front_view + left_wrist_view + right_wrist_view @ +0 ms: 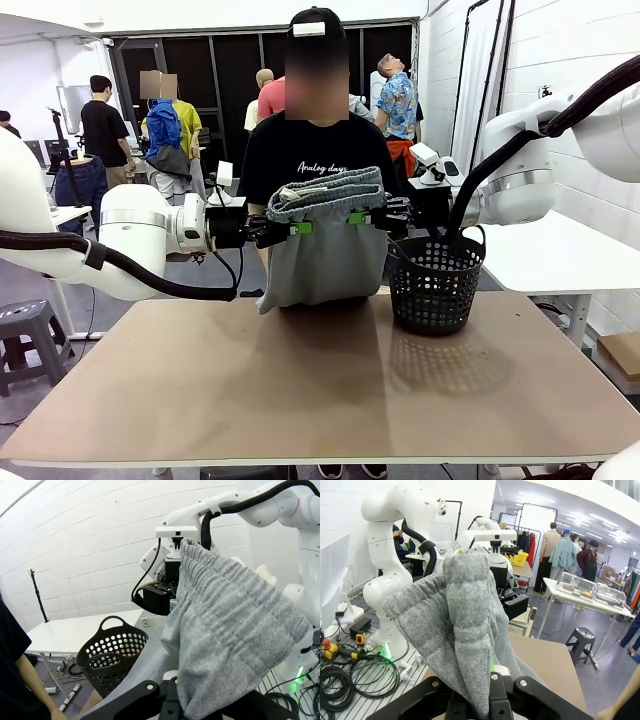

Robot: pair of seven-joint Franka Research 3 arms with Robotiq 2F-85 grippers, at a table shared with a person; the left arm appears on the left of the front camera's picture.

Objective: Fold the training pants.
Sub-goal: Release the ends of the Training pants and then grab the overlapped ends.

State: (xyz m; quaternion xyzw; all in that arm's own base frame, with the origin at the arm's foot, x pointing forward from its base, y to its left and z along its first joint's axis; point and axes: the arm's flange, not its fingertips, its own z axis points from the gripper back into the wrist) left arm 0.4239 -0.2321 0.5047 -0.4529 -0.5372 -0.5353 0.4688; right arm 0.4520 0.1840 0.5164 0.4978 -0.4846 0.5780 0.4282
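Left gripper [300,228], right gripper [358,217] clamp soft grey jersey training pants [325,262], gathered top bunched, body hanging.

A white brick wall [560,60] runs along the right, and dark glass panels [215,70] close off the far end. A brown table [320,390] stands in the middle on a grey floor [15,420], with a grey stool [25,320] at the left and a white table [570,250] at the right. Strip lights [580,520] glow on the ceiling above a clothes rack [526,540].
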